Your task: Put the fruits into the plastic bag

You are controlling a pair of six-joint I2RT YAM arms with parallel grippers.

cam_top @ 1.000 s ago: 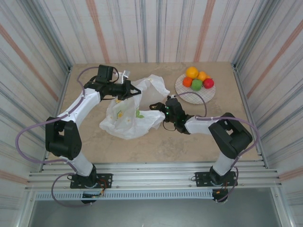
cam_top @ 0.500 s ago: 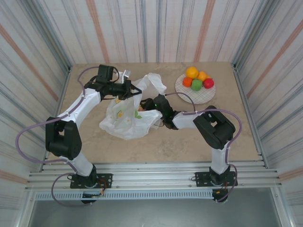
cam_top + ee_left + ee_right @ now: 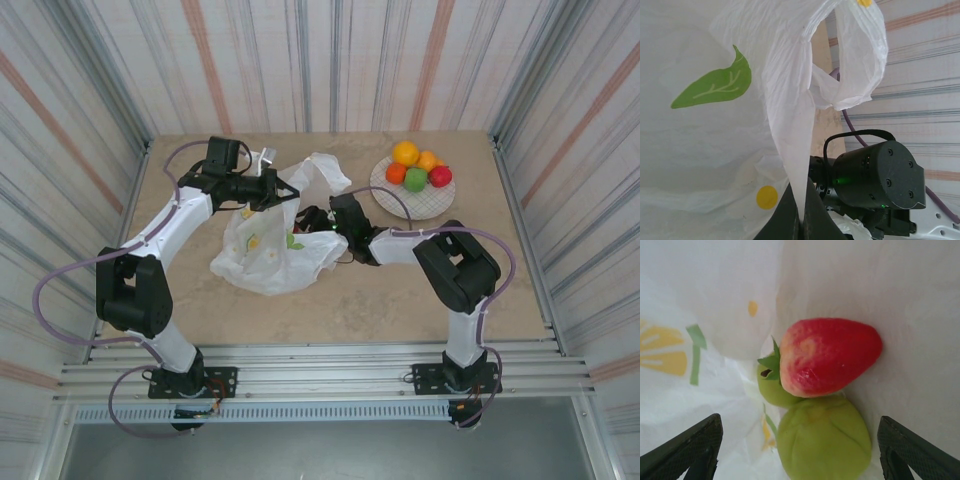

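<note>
While the left fingers (image 3: 782,227) clamp the thin white lemon-printed plastic bag (image 3: 268,258) on the beige table (image 3: 400,295), the right fingers (image 3: 695,445) gape empty inside it, above a red strawberry (image 3: 827,357) and two green fruits (image 3: 822,437); other fruits (image 3: 415,179) fill a checked plate (image 3: 402,208).

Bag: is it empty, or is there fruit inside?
Not empty. A red strawberry and a green fruit lie inside the bag.

Bright, even, diffuse light.
Casts faint soft shadows on the table (image 3: 400,290); glows through the plastic bag (image 3: 700,150); leaves the close fruit (image 3: 827,357) slightly soft.
</note>
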